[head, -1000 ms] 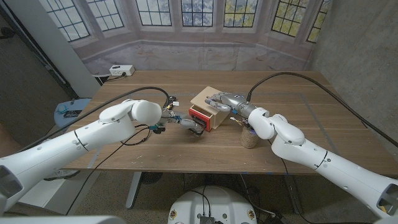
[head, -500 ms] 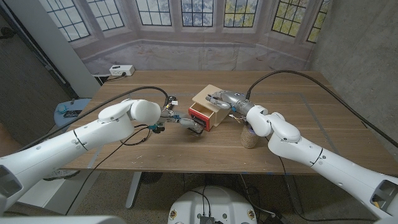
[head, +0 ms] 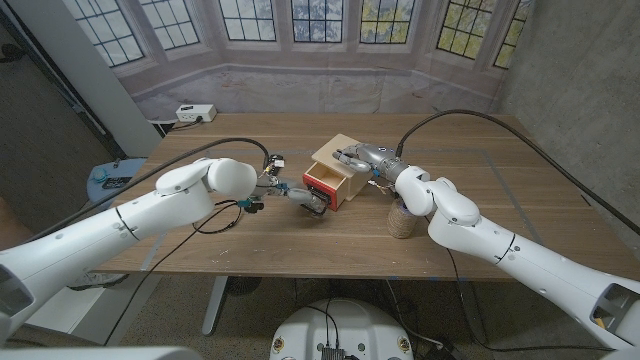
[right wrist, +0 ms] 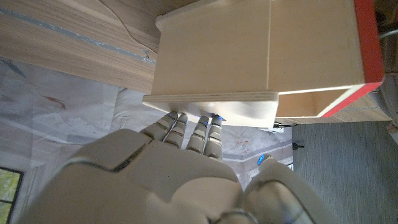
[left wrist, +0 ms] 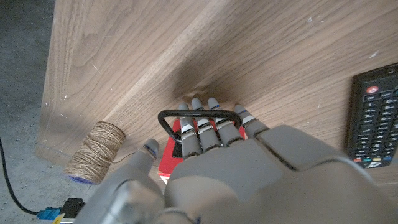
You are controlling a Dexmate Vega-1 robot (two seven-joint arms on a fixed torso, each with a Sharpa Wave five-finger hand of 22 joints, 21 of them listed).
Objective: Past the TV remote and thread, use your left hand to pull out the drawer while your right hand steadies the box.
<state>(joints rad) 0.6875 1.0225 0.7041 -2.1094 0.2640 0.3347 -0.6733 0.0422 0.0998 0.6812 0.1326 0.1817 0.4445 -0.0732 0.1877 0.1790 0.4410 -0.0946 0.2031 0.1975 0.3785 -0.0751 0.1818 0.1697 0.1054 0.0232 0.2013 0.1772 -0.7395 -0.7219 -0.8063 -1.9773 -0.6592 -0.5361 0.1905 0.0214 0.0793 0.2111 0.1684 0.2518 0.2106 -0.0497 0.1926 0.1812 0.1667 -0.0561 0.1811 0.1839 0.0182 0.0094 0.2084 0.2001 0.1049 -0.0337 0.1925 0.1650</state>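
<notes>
Since 1 s ago drawer [head: 322, 186] slid out w/ left hand [head: 303, 197] hooked on handle [left wrist: 198, 119]; right hand [head: 362, 158] rests on box [head: 341, 162], so pull straight.

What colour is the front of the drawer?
Red; the drawer front shows best in the head view, on the pale wooden box.

box [head: 341, 160]: pale wood, mid-table, upright | drawer [head: 324, 184]: red front, black wire handle [left wrist: 198, 116], partly pulled out | thread [head: 402, 219]: tan twine spool, near box | TV remote [left wrist: 373, 116]: black, lying flat
</notes>
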